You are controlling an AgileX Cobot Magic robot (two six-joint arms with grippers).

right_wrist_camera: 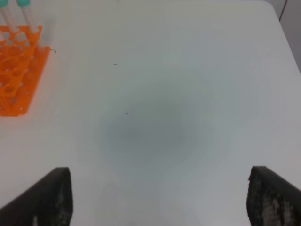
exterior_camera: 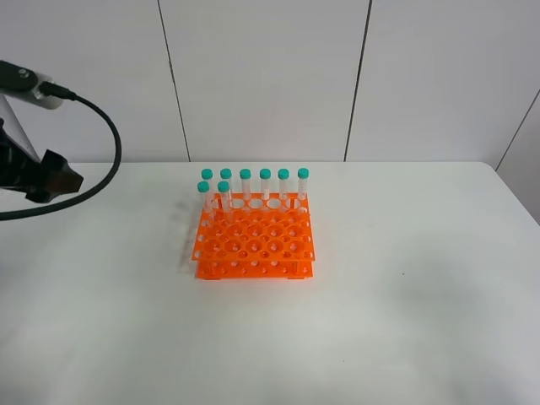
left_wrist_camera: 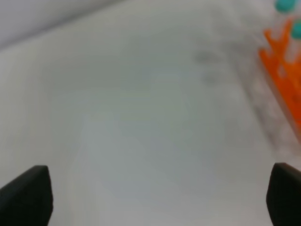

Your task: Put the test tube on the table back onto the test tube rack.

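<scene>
The orange test tube rack (exterior_camera: 255, 245) stands mid-table on the white table (exterior_camera: 405, 287). Several clear tubes with teal caps (exterior_camera: 265, 175) stand upright in its back rows. No test tube lies on the table in any view. My left arm (exterior_camera: 46, 179) is raised at the far left, well away from the rack. My left gripper (left_wrist_camera: 157, 197) is open and empty above bare table, with the rack's edge (left_wrist_camera: 282, 75) blurred off to one side. My right gripper (right_wrist_camera: 160, 197) is open and empty over bare table, with the rack's corner (right_wrist_camera: 19, 75) well off to one side. The right arm is out of the exterior view.
A black cable (exterior_camera: 105, 135) loops from the left arm. White wall panels (exterior_camera: 270, 76) stand behind the table's far edge. The table's right edge (right_wrist_camera: 287, 52) shows in the right wrist view.
</scene>
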